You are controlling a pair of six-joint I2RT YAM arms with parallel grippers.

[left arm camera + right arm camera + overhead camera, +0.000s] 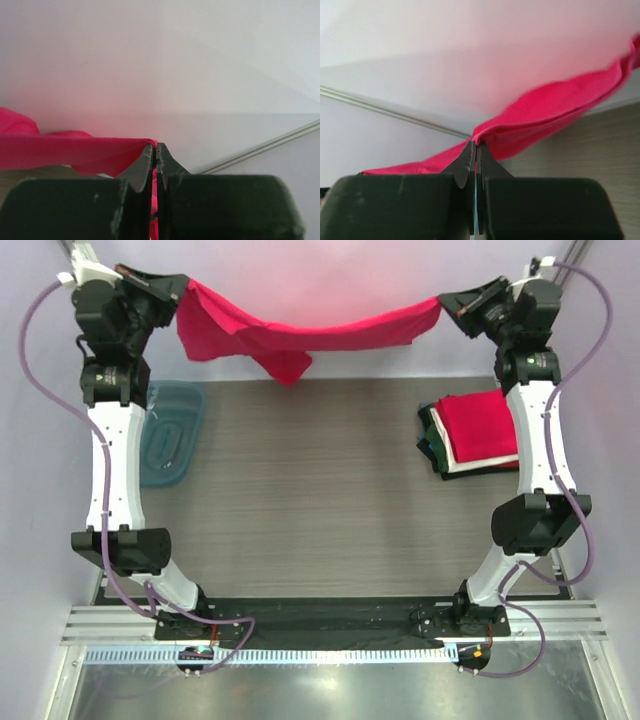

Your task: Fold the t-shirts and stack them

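**Top external view.** The crimson t-shirt (pixel 300 335) hangs in the air over the far edge of the table (pixel 300 500). It is stretched between the 2 arms and sags in the middle, with 1 loose fold drooping below the span. The left gripper (pixel 183 290) holds its left end and the right gripper (pixel 443 303) holds its right end. A stack of folded t-shirts (pixel 470 432) lies on the right side of the table, just beside the right arm: red on top, white beneath, dark green-black lowest. A teal tray (pixel 170 430) sits at the left side, partly hidden by the left arm.

**Left wrist view.** The left gripper (pixel 155 147) is clenched on an edge of the crimson t-shirt (pixel 60 152). The fabric runs off to the left, and a red strip shows between the fingers. A pale wall (pixel 200 60) fills the background.

**Right wrist view.** The right gripper (pixel 475 145) is clenched on the crimson t-shirt (pixel 545 112). The fabric rises to the upper right in 2 layers, with the table (pixel 580 155) below it.
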